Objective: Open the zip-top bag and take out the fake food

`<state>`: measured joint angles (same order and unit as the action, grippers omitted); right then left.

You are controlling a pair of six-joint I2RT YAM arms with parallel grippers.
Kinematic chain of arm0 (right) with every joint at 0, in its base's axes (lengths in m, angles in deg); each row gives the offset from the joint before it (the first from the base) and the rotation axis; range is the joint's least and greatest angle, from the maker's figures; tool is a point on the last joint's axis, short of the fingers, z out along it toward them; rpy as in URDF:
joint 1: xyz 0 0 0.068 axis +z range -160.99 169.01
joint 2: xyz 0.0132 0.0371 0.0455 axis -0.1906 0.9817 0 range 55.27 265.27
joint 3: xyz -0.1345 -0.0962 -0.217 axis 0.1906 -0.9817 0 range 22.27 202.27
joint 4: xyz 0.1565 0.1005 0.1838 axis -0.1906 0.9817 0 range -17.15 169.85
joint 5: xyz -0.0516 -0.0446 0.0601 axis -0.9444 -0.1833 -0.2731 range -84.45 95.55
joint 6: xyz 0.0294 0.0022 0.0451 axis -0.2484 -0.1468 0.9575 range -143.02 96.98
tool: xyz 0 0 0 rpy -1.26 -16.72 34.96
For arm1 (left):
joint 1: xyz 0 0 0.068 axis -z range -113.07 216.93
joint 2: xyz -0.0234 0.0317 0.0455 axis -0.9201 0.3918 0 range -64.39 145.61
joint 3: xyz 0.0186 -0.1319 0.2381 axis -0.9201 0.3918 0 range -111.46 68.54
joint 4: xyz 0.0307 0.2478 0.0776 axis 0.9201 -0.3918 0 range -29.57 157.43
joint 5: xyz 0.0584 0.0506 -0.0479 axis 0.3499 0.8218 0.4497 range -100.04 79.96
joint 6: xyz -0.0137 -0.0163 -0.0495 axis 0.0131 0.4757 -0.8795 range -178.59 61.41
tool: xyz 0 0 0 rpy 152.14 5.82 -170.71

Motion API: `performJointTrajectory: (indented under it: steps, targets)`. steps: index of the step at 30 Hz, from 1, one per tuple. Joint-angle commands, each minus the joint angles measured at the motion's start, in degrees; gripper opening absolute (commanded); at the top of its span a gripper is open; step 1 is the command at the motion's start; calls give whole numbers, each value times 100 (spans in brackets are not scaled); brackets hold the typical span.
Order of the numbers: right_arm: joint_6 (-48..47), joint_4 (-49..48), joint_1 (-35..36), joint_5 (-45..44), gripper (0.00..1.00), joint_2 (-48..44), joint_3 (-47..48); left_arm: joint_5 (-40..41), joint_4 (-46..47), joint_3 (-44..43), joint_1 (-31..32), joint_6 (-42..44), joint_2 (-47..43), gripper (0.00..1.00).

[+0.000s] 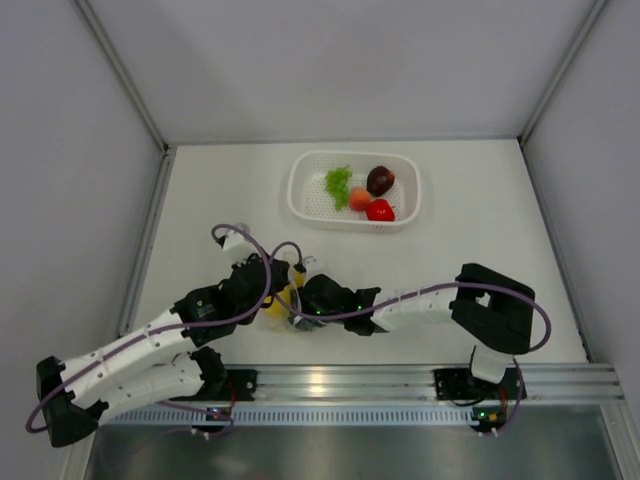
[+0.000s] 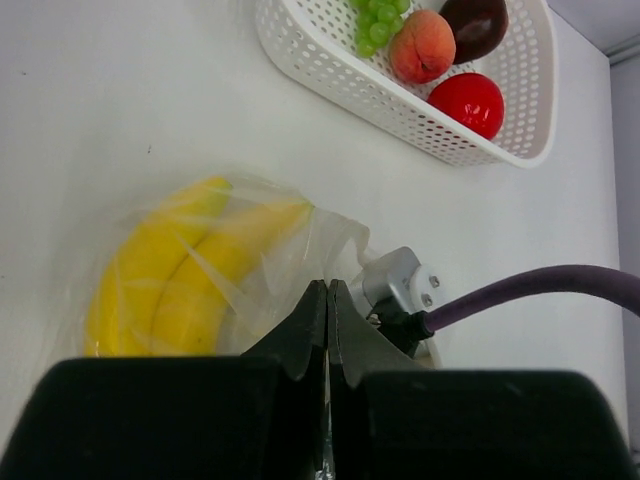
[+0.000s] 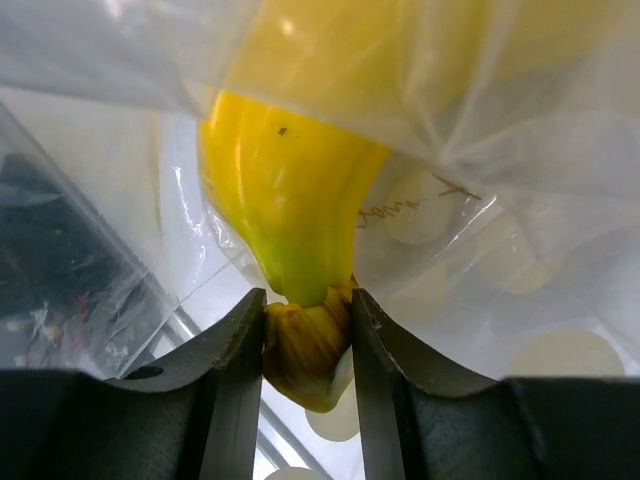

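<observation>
The zip-top bag (image 2: pixel 335 235) is lying on the white surface (image 2: pixel 120 100), near the white basket (image 2: pixel 330 70) on the side facing the robot. The yellow banana bunch (image 2: pixel 190 275) is sitting inside the bag. The right claw (image 3: pixel 306 335) is squeezing the banana bunch's stem between its fingers, with clear plastic all around it. The left claw (image 2: pixel 327 300) is pressing tight together, its tips right at the bag's edge. I cannot tell if it is pinching any plastic. Inside the basket, the green grapes (image 2: pixel 378 25), the peach (image 2: pixel 420 48), the dark maroon fruit (image 2: pixel 478 22) and the red tomato (image 2: pixel 466 100) are resting close together.
</observation>
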<state>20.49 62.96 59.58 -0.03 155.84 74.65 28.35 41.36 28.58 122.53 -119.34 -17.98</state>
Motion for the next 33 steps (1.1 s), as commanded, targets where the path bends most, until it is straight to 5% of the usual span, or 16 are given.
performJointTrajectory:
  steps: [1,4,11,15,25,33]
  targets:
    - [-368,145,115,-179,0,-661,-96,-200,383,-265,13,615,-80,0]
    - [-474,382,-24,-180,0,-908,-88,-489,566,-371,22,1342,-53,0]
    - [-1001,1585,-420,135,0,-724,658,-3061,1595,-441,22,2901,130,0]
    - [-1151,1833,-596,523,0,-890,827,-3750,1587,-591,13,3447,447,0]
    - [-1581,2228,-1501,1174,0,-2225,133,-2821,1587,-161,22,3333,184,0]
    - [-1837,2545,-1792,1182,0,-2613,-61,-2889,1596,-143,22,3491,201,0]
